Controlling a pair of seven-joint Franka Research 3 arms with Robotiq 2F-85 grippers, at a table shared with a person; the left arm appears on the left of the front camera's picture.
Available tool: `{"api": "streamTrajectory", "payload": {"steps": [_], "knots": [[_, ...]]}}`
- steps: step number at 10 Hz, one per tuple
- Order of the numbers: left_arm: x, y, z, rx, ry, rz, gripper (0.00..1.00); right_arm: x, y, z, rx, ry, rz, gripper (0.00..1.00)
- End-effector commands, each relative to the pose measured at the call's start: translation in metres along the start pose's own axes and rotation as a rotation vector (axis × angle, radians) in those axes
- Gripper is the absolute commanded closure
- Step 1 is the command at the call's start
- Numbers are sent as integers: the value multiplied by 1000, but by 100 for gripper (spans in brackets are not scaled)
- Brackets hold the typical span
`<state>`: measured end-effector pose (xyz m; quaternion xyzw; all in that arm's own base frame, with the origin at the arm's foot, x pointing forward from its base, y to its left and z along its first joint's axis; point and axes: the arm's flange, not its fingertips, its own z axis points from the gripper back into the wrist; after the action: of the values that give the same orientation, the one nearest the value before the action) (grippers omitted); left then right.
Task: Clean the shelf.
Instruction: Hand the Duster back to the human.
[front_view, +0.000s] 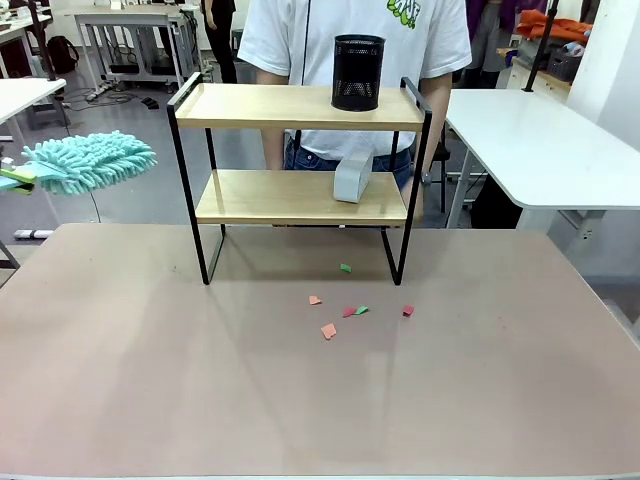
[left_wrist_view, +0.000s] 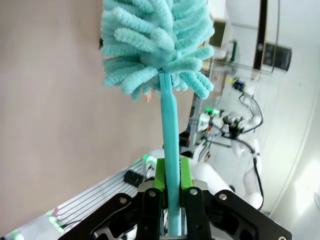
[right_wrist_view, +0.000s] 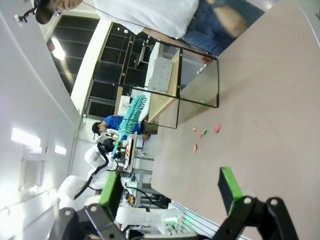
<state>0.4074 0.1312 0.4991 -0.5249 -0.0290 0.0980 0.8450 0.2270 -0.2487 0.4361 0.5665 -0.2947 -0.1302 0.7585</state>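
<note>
The shelf (front_view: 260, 105) stands at the far middle of the desk (front_view: 200, 380). The left fingers (left_wrist_view: 160, 176) pinch a duster (front_view: 90, 160) by its handle, raised beside the shelf, likely ready to sweep. The right fingers (right_wrist_view: 227, 184) hang spread, empty.

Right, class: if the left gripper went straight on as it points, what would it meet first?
Likely the shelf's left frame: the left gripper's duster aims there, though depth is unclear.
</note>
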Motion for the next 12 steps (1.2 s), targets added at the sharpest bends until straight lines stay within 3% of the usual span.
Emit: {"api": "streamTrajectory", "payload": {"steps": [1,3,5,6,8,9,10,11,12], "knots": [[-42,-37,48,-42,137,-280,88,17,41,-19,14,146,154,0],[-101,-65,106,-142,103,-537,88,29,79,-60,84,275,244,0],[-125,-73,106,-108,353,-751,88,16,102,-100,219,596,296,0],[-124,-83,87,-44,551,-853,88,3,119,-123,235,704,330,0],[-106,-119,10,73,956,-924,88,-49,148,-158,182,715,535,0],[-99,-132,-25,135,1052,-953,88,-71,145,-164,156,750,575,0],[-88,-144,-58,166,1010,-817,88,-26,144,-156,222,747,391,0],[-117,-121,-34,32,858,-852,88,-26,144,-156,222,747,391,0],[-117,-121,-34,32,858,-852,88,-26,144,-156,222,747,391,0]]}}
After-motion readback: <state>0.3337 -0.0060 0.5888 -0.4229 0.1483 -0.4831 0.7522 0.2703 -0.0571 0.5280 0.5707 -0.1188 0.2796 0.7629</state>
